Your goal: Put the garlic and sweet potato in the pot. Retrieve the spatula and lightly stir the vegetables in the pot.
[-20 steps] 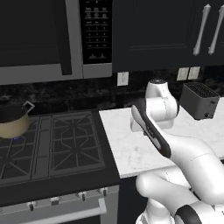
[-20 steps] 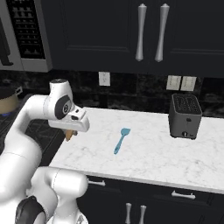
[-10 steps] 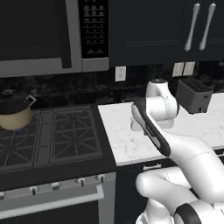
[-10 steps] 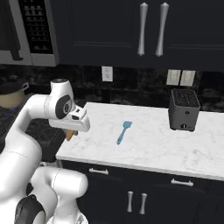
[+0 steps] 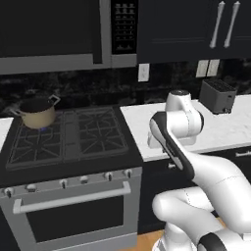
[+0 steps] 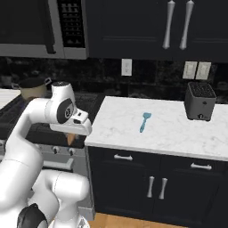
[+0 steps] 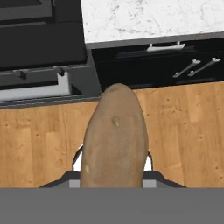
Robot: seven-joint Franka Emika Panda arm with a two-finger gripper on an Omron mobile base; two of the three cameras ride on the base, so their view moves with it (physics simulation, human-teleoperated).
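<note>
Sweet potato point(image 7: 114, 140) is seen clamped in the end effector point(image 7: 113, 168) in the hand view, where the brown tuber stands lengthwise and covers most of the fingers, with a wooden floor point(image 7: 183, 131) far below it and dark cabinet fronts point(image 7: 175, 61) and a strip of white marble tabletop point(image 7: 148, 17) beyond. In the right base view a small orange-brown piece of the tuber is visible under the white hand, just off the left edge of the tabletop point(image 6: 178, 133) and in front of the stove point(image 6: 26, 120).

The pot point(image 5: 37, 112) is placed on the back left burner of the stove point(image 5: 68, 142) in the left base view, tan-gold with a dark inside and a grey handle at each side; its contents cannot be told. In the right base view the pot point(image 6: 32, 87) is partly hidden behind the arm's upper joint.

The spatula point(image 6: 144, 121) is laid flat on the marble tabletop, light blue, blade toward the wall and handle toward the front edge, well apart from the end effector. A dark toaster point(image 6: 200, 101) is set at the tabletop's right end, near the wall.
</note>
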